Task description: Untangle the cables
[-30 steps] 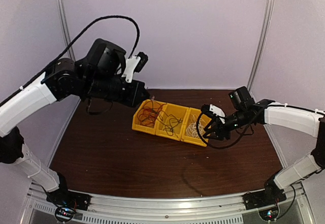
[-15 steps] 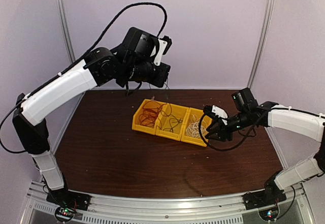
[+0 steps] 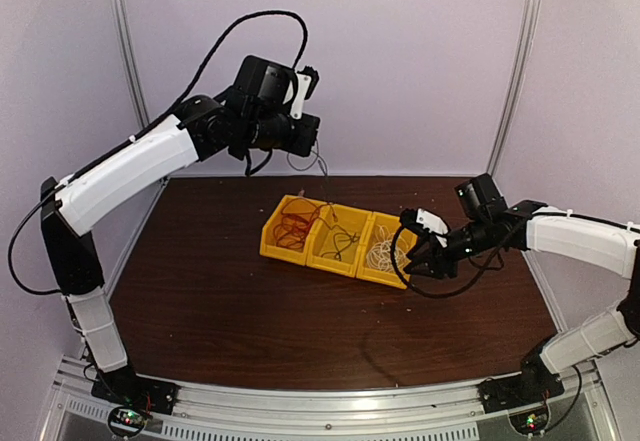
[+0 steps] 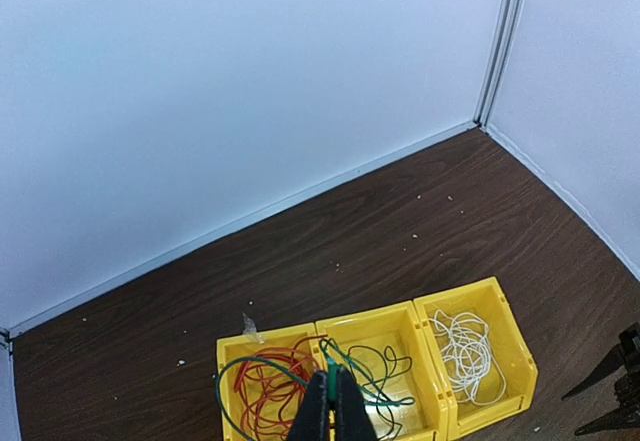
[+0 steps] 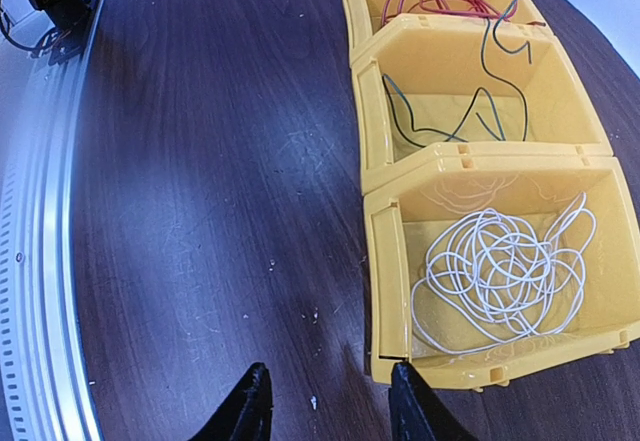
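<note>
Three yellow bins stand in a row toward the back of the dark wooden surface [image 3: 220, 301], touching wall to wall. The left bin [image 4: 262, 338] holds a loose red cable [image 4: 265, 401]. The middle bin [image 4: 366, 314] holds part of a dark green cable [image 5: 484, 46]. The right bin [image 4: 522, 356] holds a white cable [image 5: 500, 271] lying in a loose tangle of loops on its floor.

One strand of the green cable crosses the wall between the middle and left bins, so part of it arcs over the red cable while the rest lies in the middle compartment. From there it rises as a thin line to the left hand [image 4: 330, 403], which is raised high above the bins, roughly over the divide between the left and middle ones. Its fingers are pinched together with the green cable caught between them. Where exactly along the cable the grip falls cannot be made out.

The right hand [image 5: 328, 401] is low, near the surface at the outer end of the row, just beside the near corner of the right bin. Its two fingers [image 5: 250, 406] are spread wide apart with only bare wood between them, and it has hold of nothing. One fingertip sits right at the bin's corner; whether it touches the plastic cannot be told. The white cable lies wholly inside its bin, apart from that hand.
</note>
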Controlling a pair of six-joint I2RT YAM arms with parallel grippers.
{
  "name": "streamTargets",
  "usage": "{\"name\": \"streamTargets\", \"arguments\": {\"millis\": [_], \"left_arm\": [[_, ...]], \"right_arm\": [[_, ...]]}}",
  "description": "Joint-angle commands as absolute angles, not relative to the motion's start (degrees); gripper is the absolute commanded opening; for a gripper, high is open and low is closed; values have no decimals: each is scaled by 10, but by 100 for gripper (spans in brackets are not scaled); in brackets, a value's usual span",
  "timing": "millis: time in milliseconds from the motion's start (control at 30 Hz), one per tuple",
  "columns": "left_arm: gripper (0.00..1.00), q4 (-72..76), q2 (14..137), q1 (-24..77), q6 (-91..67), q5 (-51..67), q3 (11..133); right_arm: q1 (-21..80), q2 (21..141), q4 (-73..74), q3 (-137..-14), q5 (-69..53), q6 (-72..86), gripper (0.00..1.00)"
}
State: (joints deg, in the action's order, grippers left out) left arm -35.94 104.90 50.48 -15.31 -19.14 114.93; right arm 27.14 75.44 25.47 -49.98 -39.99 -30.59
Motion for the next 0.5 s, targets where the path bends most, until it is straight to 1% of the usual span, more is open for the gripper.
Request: {"name": "streamTargets", "arguments": {"millis": [0,467], "left_arm": [[0,-312,1078,483,-148,-153,1143],[0,-260,1178,468,-157,-84,1101]], "right_arm": [[271,761,248,-497,-389,-315,42],[271,764,249,-494,-386,-320,42]]}}
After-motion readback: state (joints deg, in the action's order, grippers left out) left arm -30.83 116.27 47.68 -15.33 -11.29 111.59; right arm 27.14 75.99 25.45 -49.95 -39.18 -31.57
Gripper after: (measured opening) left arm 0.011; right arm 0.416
